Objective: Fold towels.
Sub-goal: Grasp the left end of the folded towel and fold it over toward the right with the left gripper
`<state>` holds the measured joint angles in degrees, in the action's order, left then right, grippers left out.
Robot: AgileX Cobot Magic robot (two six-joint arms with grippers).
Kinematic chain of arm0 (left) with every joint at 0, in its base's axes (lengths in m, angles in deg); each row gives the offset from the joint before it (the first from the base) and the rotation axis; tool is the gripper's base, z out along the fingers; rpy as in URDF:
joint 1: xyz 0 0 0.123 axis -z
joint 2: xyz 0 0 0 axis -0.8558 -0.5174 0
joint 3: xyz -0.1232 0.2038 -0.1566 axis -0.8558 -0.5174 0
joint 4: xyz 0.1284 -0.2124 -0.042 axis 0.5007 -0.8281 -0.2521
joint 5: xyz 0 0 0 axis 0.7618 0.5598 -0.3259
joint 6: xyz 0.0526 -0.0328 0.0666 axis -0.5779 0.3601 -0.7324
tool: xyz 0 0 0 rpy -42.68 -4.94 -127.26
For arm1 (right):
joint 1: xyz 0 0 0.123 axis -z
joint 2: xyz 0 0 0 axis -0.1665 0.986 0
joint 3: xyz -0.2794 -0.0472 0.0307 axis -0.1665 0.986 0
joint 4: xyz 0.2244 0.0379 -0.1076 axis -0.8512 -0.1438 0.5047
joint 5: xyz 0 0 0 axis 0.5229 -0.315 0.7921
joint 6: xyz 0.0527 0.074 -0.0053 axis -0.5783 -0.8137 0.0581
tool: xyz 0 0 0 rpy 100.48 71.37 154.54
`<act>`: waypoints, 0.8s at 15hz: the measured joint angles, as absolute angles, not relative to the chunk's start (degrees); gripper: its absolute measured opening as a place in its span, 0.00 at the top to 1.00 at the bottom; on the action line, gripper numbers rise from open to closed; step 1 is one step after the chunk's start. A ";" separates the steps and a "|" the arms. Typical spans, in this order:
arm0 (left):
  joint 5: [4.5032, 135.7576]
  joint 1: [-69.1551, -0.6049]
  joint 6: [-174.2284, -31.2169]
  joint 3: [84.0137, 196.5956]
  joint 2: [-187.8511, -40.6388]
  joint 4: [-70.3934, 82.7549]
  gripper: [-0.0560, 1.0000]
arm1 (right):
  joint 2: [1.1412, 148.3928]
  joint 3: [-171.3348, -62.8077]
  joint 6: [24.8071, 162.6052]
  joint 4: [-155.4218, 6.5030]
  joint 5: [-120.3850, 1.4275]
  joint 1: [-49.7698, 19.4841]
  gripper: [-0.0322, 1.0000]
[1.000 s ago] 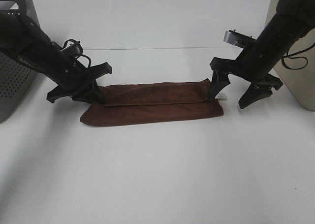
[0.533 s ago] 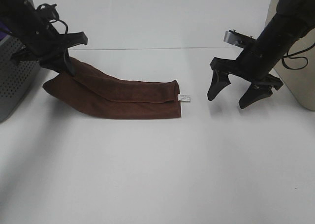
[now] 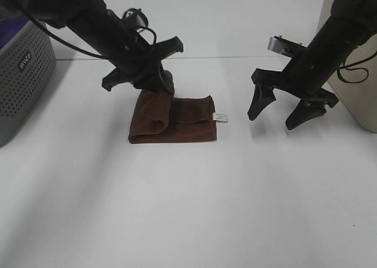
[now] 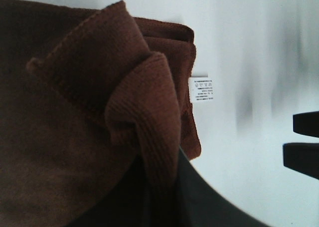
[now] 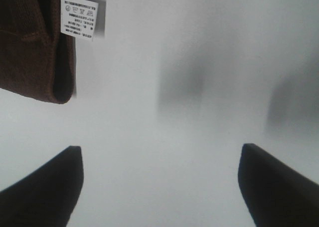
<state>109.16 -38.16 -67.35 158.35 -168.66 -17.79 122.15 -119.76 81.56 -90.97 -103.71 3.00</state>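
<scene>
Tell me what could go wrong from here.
The left gripper pinches a bunched end of the dark reddish-brown soft cloth towel; releasing there may leave a lumpy, crooked fold. The open right gripper hangs clear of the white care tag end, so nothing pins it; it might slide.

Reddish-brown towel (image 3: 177, 119), white tag (image 3: 221, 117), white table (image 3: 188, 203).

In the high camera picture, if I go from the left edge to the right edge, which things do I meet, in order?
grey basket → towel → white care tag → right gripper → beige container. The left arm reaches over both basket and towel, so it is left out.
</scene>
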 joint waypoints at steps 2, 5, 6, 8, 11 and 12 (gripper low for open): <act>105.32 -36.78 -67.00 158.35 -171.87 -21.00 0.87 | 122.15 -119.76 81.56 -91.09 -103.77 3.00 0.18; 101.14 -35.01 -66.66 158.35 -174.39 -24.78 0.74 | 122.15 -119.76 81.56 -91.49 -103.77 3.00 0.18; 99.94 -34.61 -66.60 158.35 -174.44 -25.53 0.67 | 122.15 -119.76 81.56 -91.55 -103.77 3.00 0.18; 97.42 -33.92 -66.60 158.35 -174.44 -28.62 0.54 | 122.15 -119.76 81.56 -91.55 -103.83 3.00 0.18; 95.93 -33.86 -69.87 158.35 -174.44 -34.75 0.46 | 122.15 -119.76 81.56 -91.60 -104.11 3.00 0.18; 96.04 -33.86 -71.76 158.35 -174.44 -35.61 0.43 | 122.15 -119.76 81.56 -91.66 -104.34 3.00 0.18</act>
